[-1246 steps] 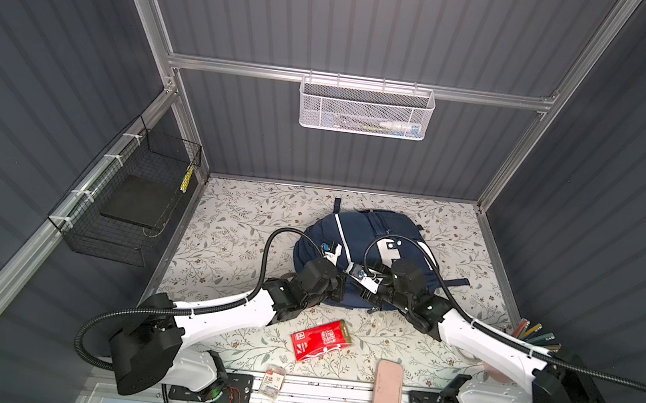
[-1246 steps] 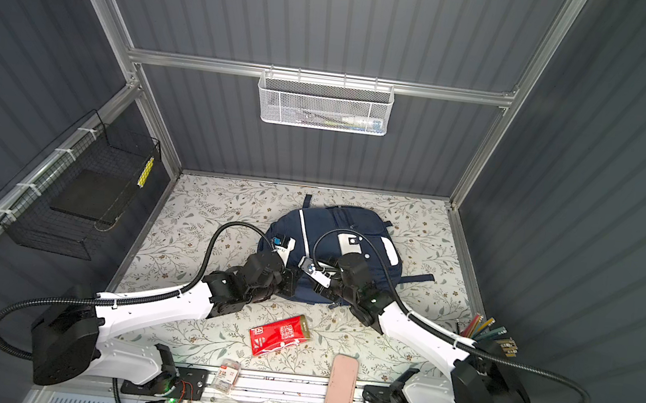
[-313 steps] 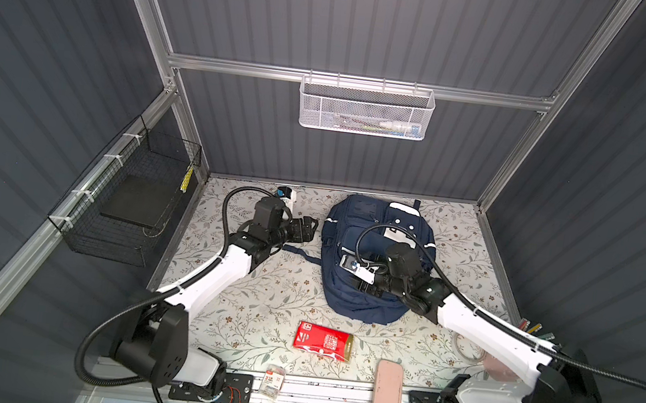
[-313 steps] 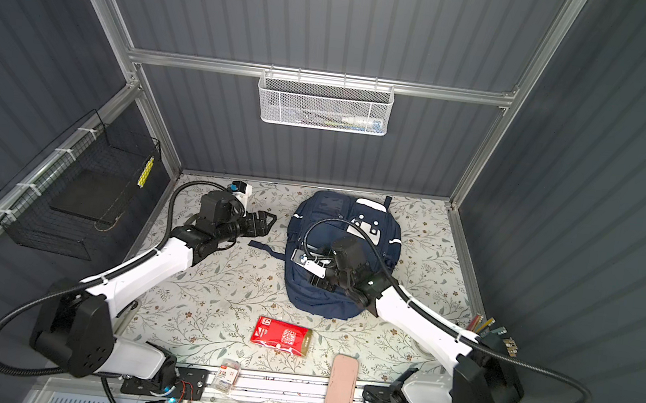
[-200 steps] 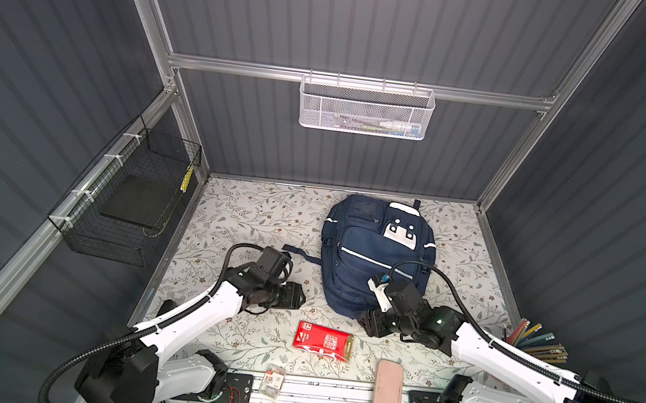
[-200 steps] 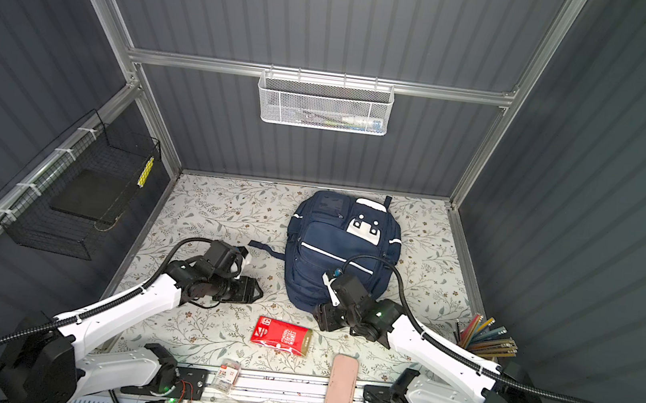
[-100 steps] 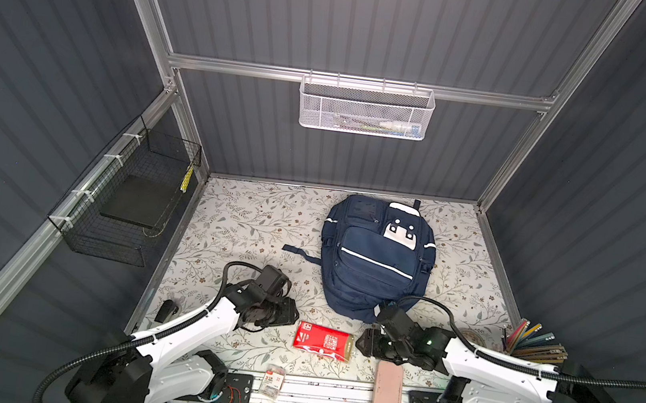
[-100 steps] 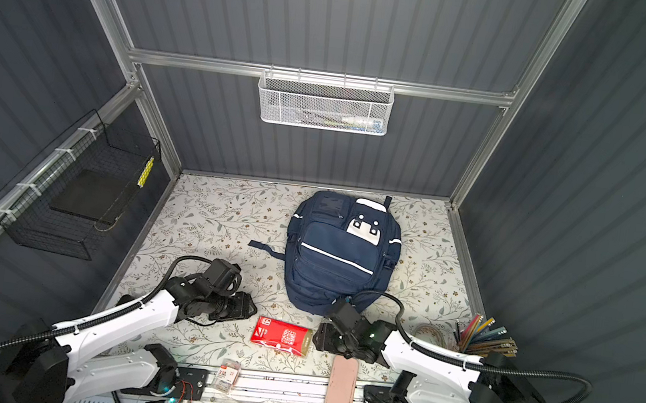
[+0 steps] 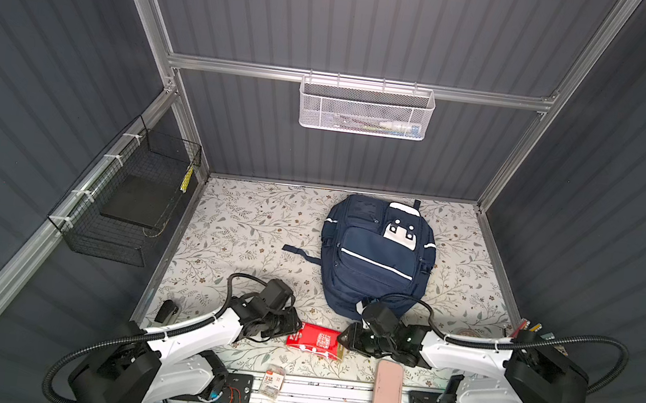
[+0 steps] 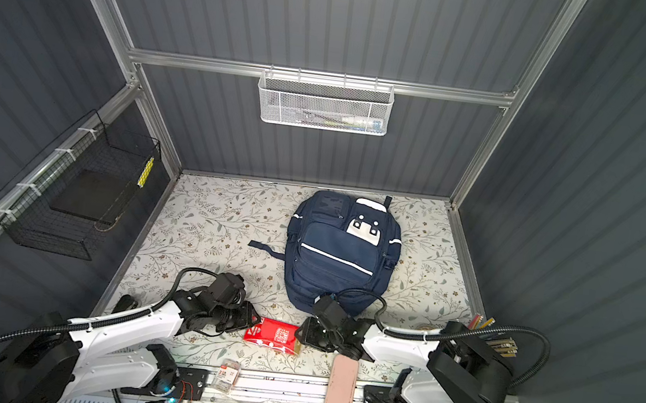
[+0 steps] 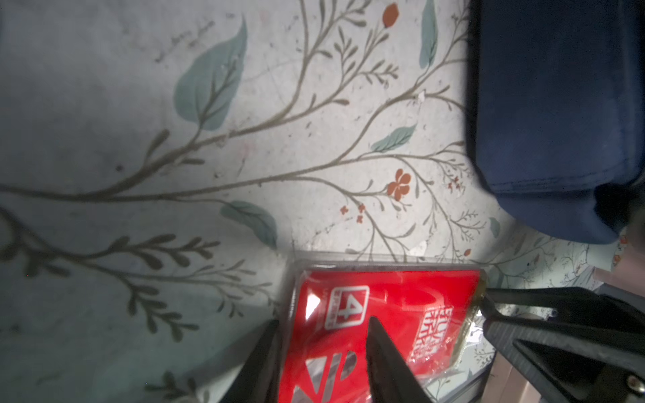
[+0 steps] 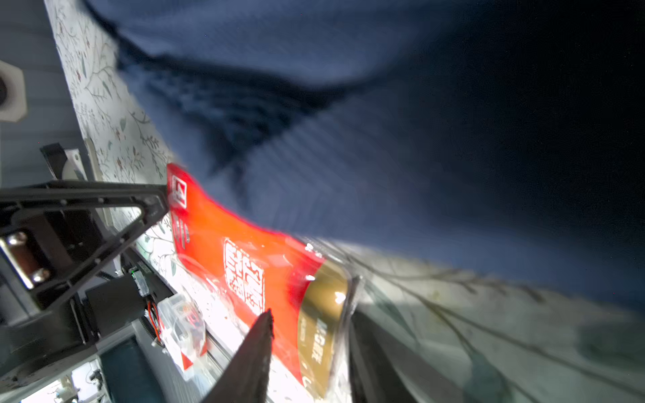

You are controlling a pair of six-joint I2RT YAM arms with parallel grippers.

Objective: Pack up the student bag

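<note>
Now we flank the red packet (image 9: 316, 340), long axis left to right. The left gripper (image 9: 296, 327) straddles its left end and the right gripper (image 9: 341, 338) its right end; whether either pinches, we cannot tell. The student bag (image 9: 375, 255) lies just beyond on the far side, nearer the right gripper.

The external camera pair looks steeply down from high above my bases at the whole floral table (image 9: 247, 222) (image 10: 219, 215) in both top views, while my wrist cameras sit close, facing each other across one red packet (image 11: 401, 289) (image 12: 244, 251) beside the student bag (image 11: 551, 104).
</note>
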